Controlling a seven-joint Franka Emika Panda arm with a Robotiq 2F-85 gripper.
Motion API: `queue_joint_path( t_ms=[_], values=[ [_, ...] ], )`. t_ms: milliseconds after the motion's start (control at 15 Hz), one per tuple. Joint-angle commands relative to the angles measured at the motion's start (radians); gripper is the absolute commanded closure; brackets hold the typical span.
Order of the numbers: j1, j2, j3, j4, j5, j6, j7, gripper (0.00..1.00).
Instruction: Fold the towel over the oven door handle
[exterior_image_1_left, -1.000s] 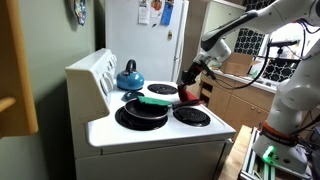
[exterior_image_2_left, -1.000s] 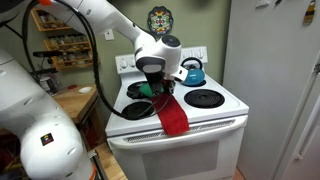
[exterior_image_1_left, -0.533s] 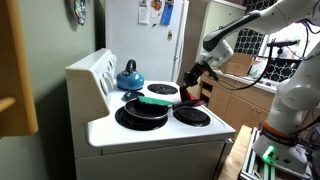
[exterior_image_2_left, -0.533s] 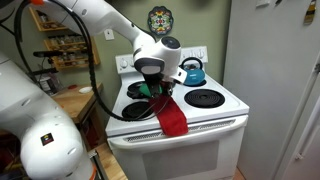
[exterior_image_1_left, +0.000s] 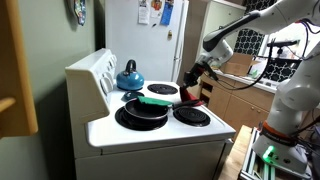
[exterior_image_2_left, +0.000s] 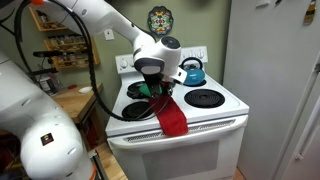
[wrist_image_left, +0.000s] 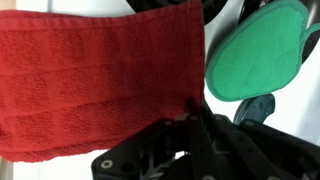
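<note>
The red towel (exterior_image_2_left: 171, 117) hangs from my gripper (exterior_image_2_left: 160, 93), its lower end draped over the front edge of the white stove (exterior_image_2_left: 225, 110). In the wrist view the towel (wrist_image_left: 90, 80) fills the left of the frame and my gripper (wrist_image_left: 190, 125) is shut on its edge. In an exterior view the towel (exterior_image_1_left: 193, 96) shows as a red patch under the gripper (exterior_image_1_left: 194, 80) at the far side of the stove. The oven door handle (exterior_image_2_left: 200, 128) runs along the stove front, partly covered by the towel.
A black pan (exterior_image_1_left: 143, 108) with a green flat thing (exterior_image_1_left: 156, 101) on it sits on a back burner. A blue kettle (exterior_image_2_left: 192, 70) stands at the back. A white fridge (exterior_image_1_left: 160, 40) and wooden cabinets (exterior_image_1_left: 240, 95) stand beyond the stove.
</note>
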Motion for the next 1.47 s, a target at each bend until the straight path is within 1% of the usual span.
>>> queue_joint_path(
  t_ms=[0, 67, 133, 267, 400, 667, 933, 1067, 1133, 1267, 1400],
  values=[
    [0.001, -0.011, -0.004, -0.011, 0.0, 0.004, -0.016, 0.99],
    [0.008, -0.028, -0.017, -0.027, 0.016, 0.0, -0.083, 0.99],
    [0.003, -0.039, -0.021, -0.041, 0.013, 0.003, -0.102, 0.99],
    [0.006, -0.06, -0.04, -0.062, 0.02, -0.012, -0.189, 0.99],
    [0.011, -0.068, -0.066, -0.076, 0.056, -0.027, -0.267, 0.99],
    [-0.001, -0.127, -0.106, -0.151, 0.13, -0.017, -0.389, 0.99],
    [-0.016, -0.202, -0.15, -0.239, 0.212, -0.003, -0.573, 0.99],
    [-0.026, -0.151, -0.18, -0.186, 0.252, -0.011, -0.668, 0.99],
    [-0.037, -0.15, -0.134, -0.187, 0.206, -0.015, -0.583, 0.96],
    [-0.049, -0.149, -0.15, -0.18, 0.227, -0.016, -0.632, 0.96],
    [-0.05, -0.149, -0.152, -0.179, 0.229, -0.017, -0.64, 0.96]
  ],
)
